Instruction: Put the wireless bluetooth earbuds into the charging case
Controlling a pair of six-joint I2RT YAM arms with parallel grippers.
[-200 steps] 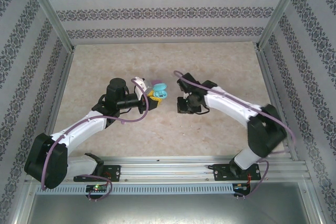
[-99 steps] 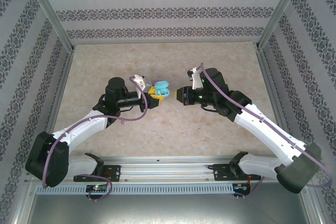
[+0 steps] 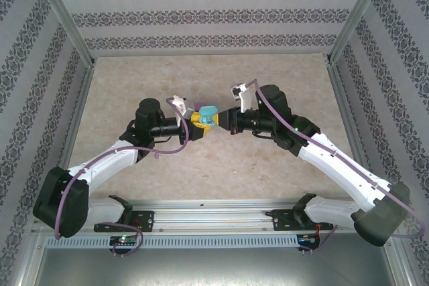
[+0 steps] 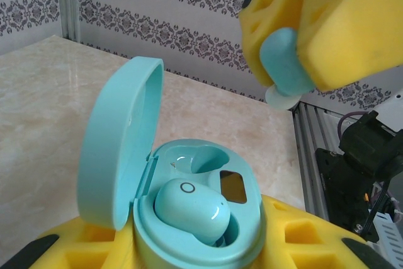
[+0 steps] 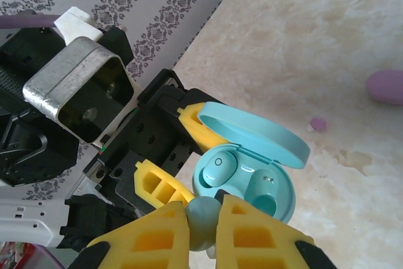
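Your left gripper is out over the middle of the table, its yellow fingers closed tight around the lower half of the blue case; the case is held clear of the tabletop; its lid stands open, hinged up on the left side in the left wrist view; one blue earbud already sits in the nearer pocket, smooth side up with a small ring mark on it; the pocket beside it is bare, and you can see its glossy floor and a dark window next to it

Your right gripper faces the left one, just beside the open case in the top view; its yellow fingers are pressed together on a second blue earbud, gripped by its body with the pale tip poking out below; from the left wrist that bud hangs above and to the right of the case, apart from it and not in the pocket

Further right in the right wrist view, a small pink earbud lies on the table past the case lid; a pink case lies near it at the edge of the picture
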